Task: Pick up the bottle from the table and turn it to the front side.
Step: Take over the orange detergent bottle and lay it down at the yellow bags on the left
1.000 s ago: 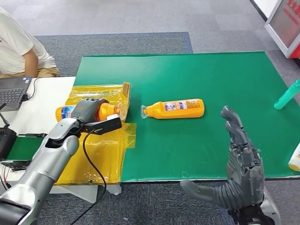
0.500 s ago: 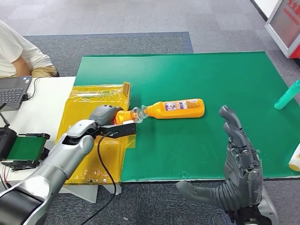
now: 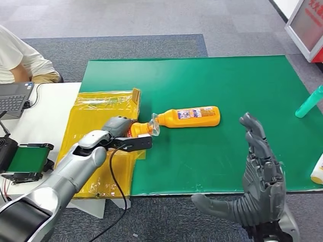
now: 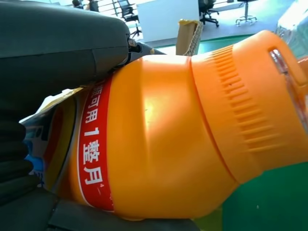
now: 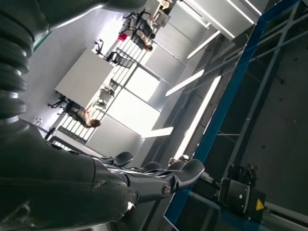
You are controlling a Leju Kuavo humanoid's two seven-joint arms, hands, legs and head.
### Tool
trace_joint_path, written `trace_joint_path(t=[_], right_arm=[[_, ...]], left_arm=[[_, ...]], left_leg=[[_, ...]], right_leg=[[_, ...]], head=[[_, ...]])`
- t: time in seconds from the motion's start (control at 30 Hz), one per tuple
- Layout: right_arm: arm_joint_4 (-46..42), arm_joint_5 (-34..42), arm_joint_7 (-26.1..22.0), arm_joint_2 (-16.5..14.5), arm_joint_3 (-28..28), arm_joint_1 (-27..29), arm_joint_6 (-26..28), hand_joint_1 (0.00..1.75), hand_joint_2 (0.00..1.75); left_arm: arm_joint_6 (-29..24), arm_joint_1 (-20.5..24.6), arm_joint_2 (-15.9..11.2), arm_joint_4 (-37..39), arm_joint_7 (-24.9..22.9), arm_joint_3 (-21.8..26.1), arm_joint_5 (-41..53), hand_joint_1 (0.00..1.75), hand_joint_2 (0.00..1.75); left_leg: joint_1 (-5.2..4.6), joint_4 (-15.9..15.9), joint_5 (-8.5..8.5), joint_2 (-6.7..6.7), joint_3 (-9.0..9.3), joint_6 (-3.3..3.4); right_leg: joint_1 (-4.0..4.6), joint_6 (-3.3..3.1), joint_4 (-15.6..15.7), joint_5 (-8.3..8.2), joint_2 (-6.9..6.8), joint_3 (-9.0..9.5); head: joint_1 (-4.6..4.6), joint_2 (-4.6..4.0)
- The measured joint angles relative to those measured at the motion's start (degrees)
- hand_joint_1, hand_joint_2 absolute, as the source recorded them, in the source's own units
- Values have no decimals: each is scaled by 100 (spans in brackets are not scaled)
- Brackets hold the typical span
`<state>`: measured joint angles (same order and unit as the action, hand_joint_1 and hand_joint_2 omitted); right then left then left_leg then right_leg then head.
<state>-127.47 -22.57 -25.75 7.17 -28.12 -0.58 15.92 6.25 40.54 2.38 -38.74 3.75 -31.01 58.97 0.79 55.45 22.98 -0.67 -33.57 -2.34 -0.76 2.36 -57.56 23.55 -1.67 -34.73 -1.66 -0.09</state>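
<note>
Room for moving is seen across the green desk (image 3: 236, 85) between the lying bottle (image 3: 188, 117) and the front edge, where the right robot hand (image 3: 259, 186) is held up, fingers spread, holding nothing. The held bottle (image 3: 142, 129) is gripped by the left robot hand (image 3: 116, 127) over the yellow bag (image 3: 89, 108) at the desk's left edge. It is orange, with a ribbed cap and a red label band. Its long axis lies roughly level, cap toward the lying bottle's clear cap, the two nearly touching.

The left hand (image 3: 116, 127) hides most of the held bottle (image 3: 143, 129); its label is partly readable.
</note>
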Motion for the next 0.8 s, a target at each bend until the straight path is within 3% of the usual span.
trace_joint_path(t=[0.3,0.8], right_arm=[[-2,-13,-91,39,49,62,84,0,175],[-9,-10,-117,49,134,73,73,0,175]], left_arm=[[-111,55,-58,406,-486,-327,639,175,0],[-252,73,-167,657,-561,-587,879,175,0]], left_leg=[[0,0,-1,0,1,-1],[-4,0,0,0,1,1]], right_leg=[[0,-1,0,0,1,0],[-4,0,0,0,0,0]], head=[[1,0],[0,-1]])
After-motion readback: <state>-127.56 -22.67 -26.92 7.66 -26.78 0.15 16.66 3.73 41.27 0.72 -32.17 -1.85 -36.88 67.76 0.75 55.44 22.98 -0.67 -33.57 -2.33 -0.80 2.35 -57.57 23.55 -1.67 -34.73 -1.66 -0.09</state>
